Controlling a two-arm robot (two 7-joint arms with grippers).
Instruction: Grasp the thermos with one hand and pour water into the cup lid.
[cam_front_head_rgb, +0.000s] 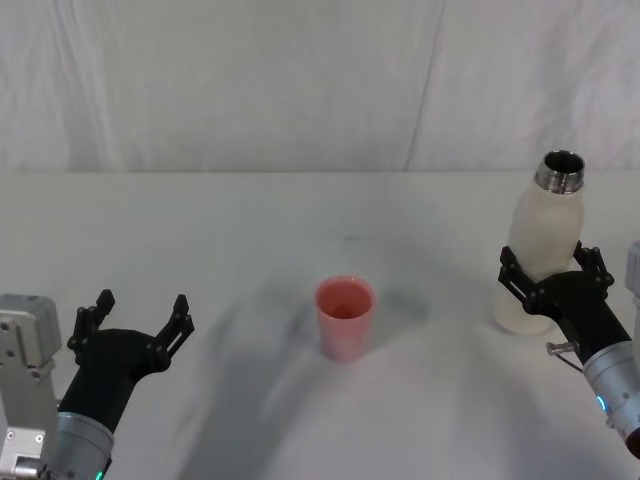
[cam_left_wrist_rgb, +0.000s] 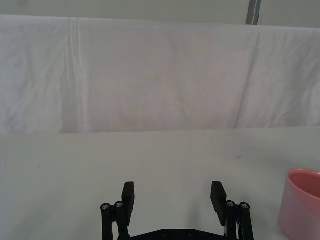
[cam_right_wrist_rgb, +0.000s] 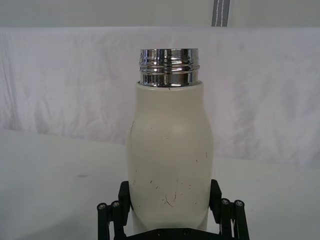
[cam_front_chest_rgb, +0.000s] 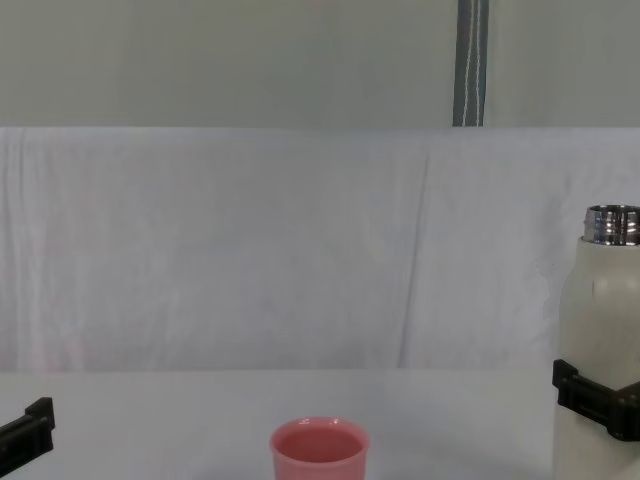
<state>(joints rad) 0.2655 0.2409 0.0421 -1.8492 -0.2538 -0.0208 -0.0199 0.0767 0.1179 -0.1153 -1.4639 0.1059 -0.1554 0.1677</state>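
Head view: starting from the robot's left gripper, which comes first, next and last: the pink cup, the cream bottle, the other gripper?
1. Small pink plastic cup, at the table's middle, nearest the left gripper.
2. Tall cream-white thermos bottle, far right.
3. Right gripper, around that bottle's lower body; too close to call against the bottle.
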